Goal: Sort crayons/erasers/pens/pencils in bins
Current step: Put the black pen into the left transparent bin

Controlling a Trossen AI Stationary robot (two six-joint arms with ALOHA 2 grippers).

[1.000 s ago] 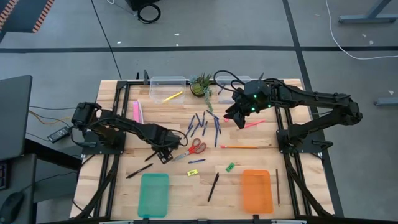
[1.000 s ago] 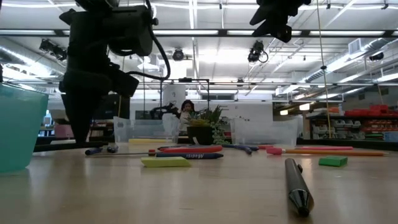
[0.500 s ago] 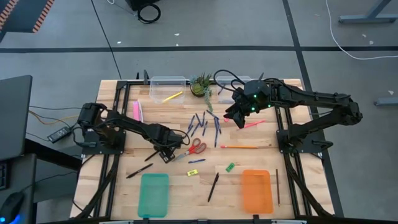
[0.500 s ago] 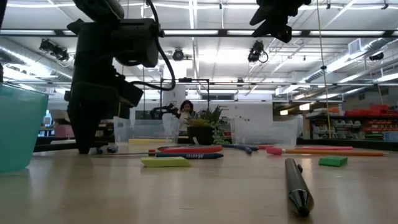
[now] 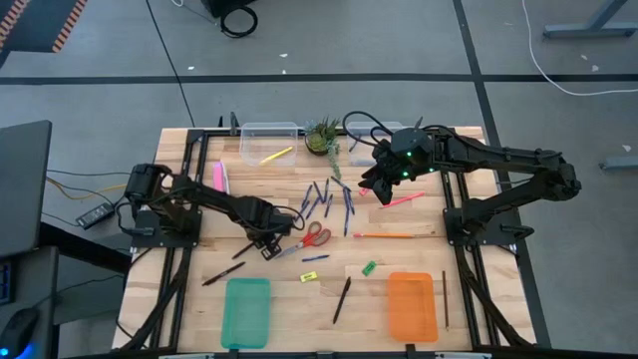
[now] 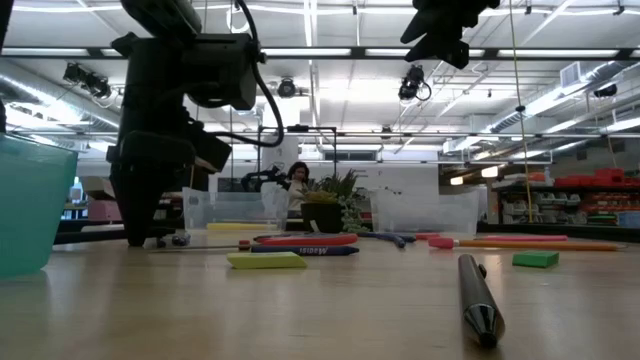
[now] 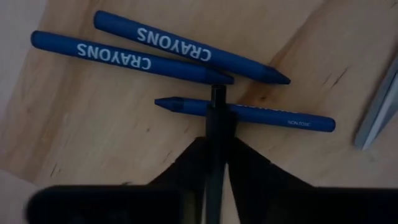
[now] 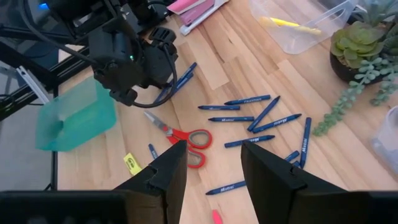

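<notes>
My left gripper (image 5: 267, 245) stands low at the table's left middle, shut on a thin black pencil (image 7: 217, 109). Just beyond it lie blue pens (image 7: 186, 50) marked as crayons. My right gripper (image 5: 375, 189) hangs open high above the scattered blue pens (image 5: 329, 196) and holds nothing. A yellow eraser (image 5: 309, 276) and a green eraser (image 5: 369, 267) lie flat near the front. A teal tray (image 5: 246, 311) and an orange tray (image 5: 412, 306) sit at the near edge. A clear bin (image 5: 269, 140) at the far edge holds a yellow pencil (image 5: 277, 155). My left gripper pinches the black pencil between its two fingers, which come from above and point down. One finger (image 7: 186, 162) is on each long side of the shaft (image 7: 217, 124). The pencil's free end (image 7: 217, 92) reaches past the fingertips and lies across a blue pen (image 7: 267, 115). Whether the pencil is clear of the table, I cannot tell.
Red-handled scissors (image 5: 311, 237) lie just right of my left gripper. An orange pencil (image 5: 384, 235), black pencils (image 5: 342, 299) (image 5: 222, 273) (image 5: 445, 299), a pink box (image 5: 219, 179) and a potted plant (image 5: 322, 135) are spread over the table.
My left gripper has sunk to the tabletop and shifted a little toward the table's right edge.
</notes>
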